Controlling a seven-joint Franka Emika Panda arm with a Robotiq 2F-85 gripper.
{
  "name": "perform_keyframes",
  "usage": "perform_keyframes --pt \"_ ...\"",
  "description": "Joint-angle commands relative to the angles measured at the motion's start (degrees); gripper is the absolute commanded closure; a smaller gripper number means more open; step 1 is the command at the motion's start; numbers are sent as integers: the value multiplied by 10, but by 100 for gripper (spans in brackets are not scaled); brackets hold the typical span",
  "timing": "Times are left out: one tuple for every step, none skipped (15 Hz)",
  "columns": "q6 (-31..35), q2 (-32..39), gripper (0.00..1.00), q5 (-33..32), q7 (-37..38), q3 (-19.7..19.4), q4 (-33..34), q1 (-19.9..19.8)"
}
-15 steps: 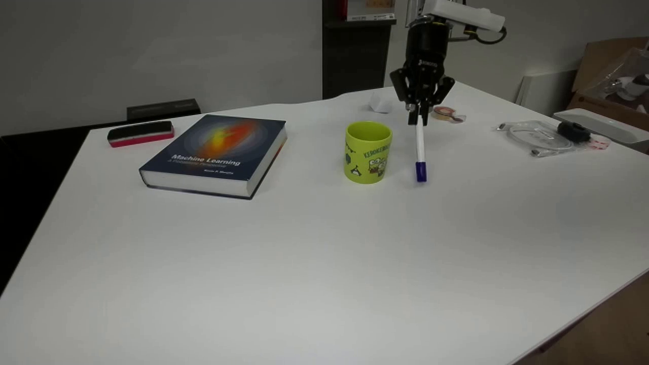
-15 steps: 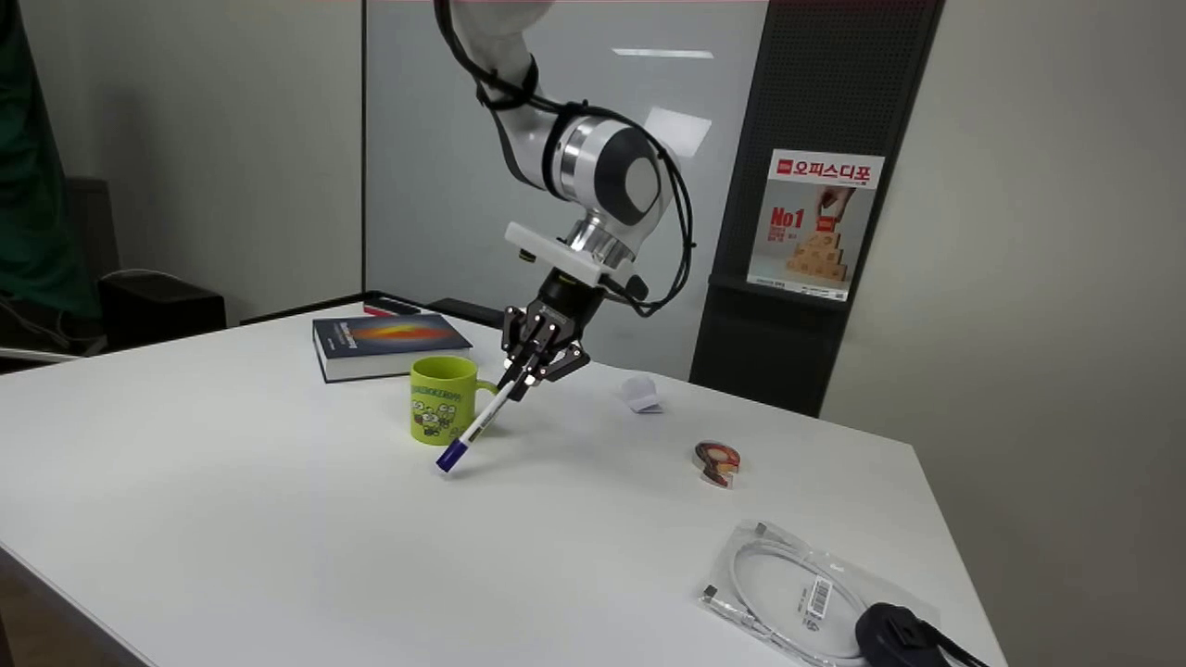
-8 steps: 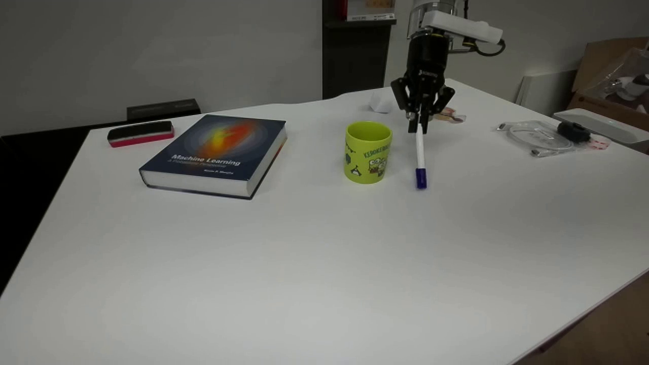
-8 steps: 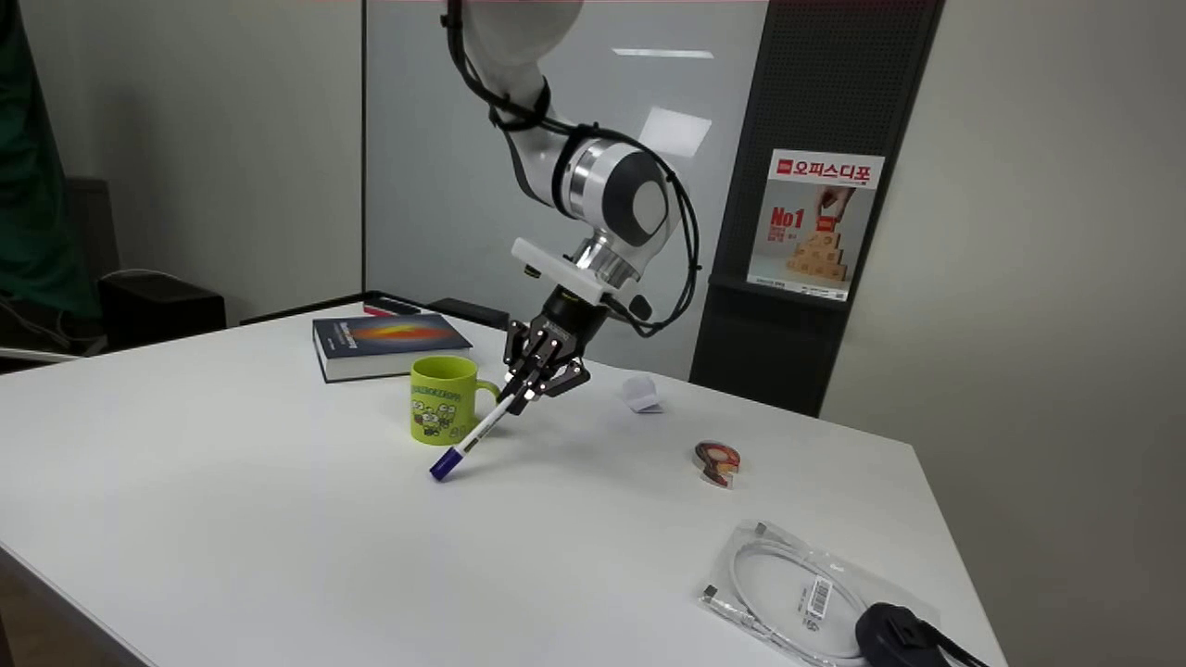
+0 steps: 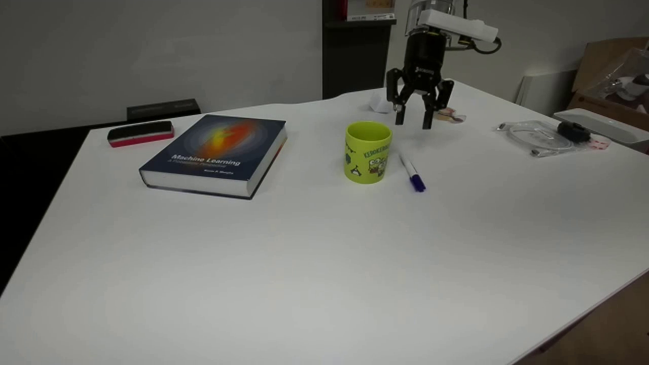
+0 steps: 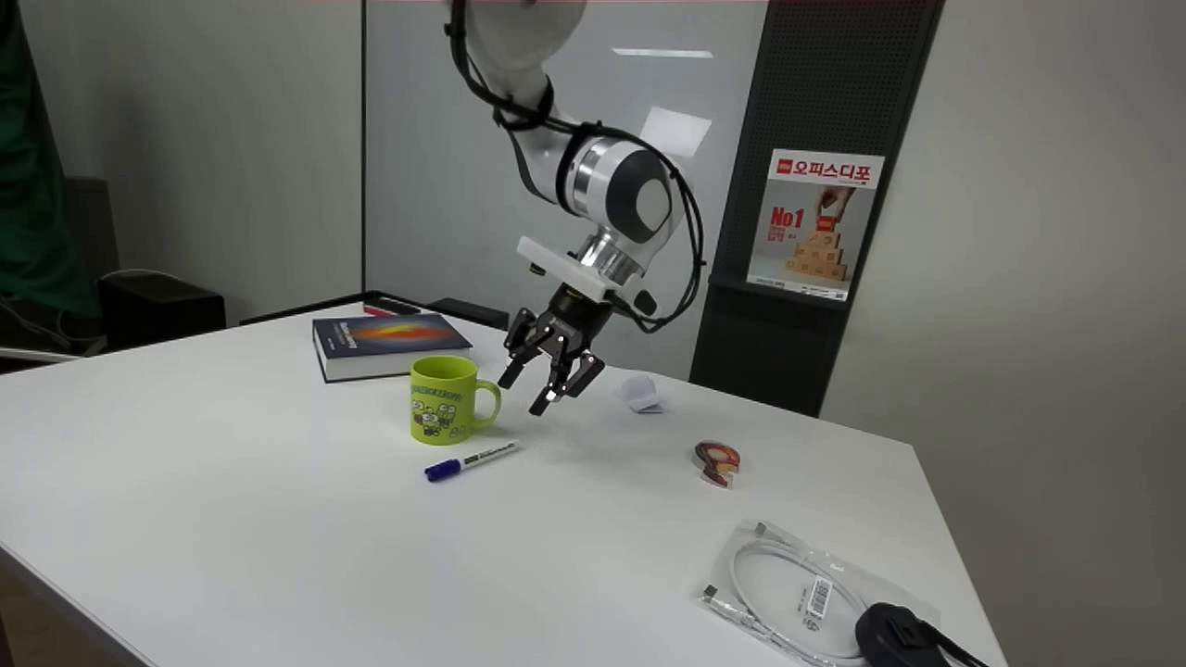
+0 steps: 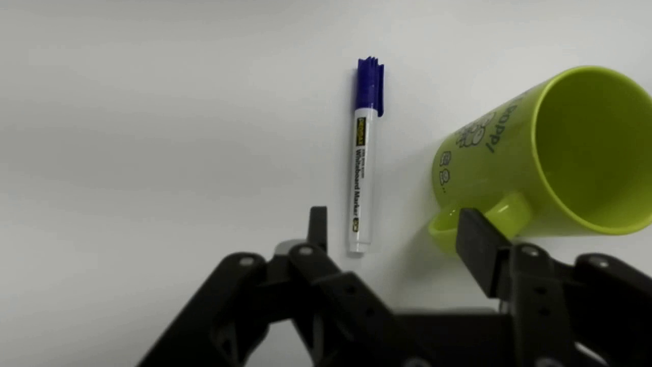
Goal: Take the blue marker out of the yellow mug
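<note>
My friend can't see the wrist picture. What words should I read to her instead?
A blue-capped whiteboard marker lies on a white table, outside and to the left of a yellow-green cartoon mug. At the bottom, the robot's black pincer is open and holds nothing, one finger partly covering the mug's handle.

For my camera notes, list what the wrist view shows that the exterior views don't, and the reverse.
Only the wrist view: readable "Whiteboard Marker" lettering on the blue marker.
Only the exterior views: the book, the bagged cable and the red-and-black block.
Both: the blue marker lying on the table beside the yellow mug, not touching it, and the open gripper.
</note>
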Motion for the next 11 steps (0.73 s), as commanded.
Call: perform_keyframes --pt "25 -33 3 -22 30 -10 -8 19" --pt "37 -44 1 -33 33 -13 -16 27" --pt "54 -60 0 -50 38 -19 -28 39" --pt "69 -73 0 -67 42 -24 -36 50" --pt "89 -90 0 -90 49 -31 -49 65" --pt "108 -104 0 -109 59 -36 -60 77" --pt "128 -119 0 -130 70 -42 -73 90" --pt "150 -134 0 -150 86 -49 -88 104" --pt "179 -153 0 -167 99 -52 -110 116" --pt "202 -169 0 -181 109 -54 -128 126" --pt "219 -187 0 -185 121 -52 -149 132"
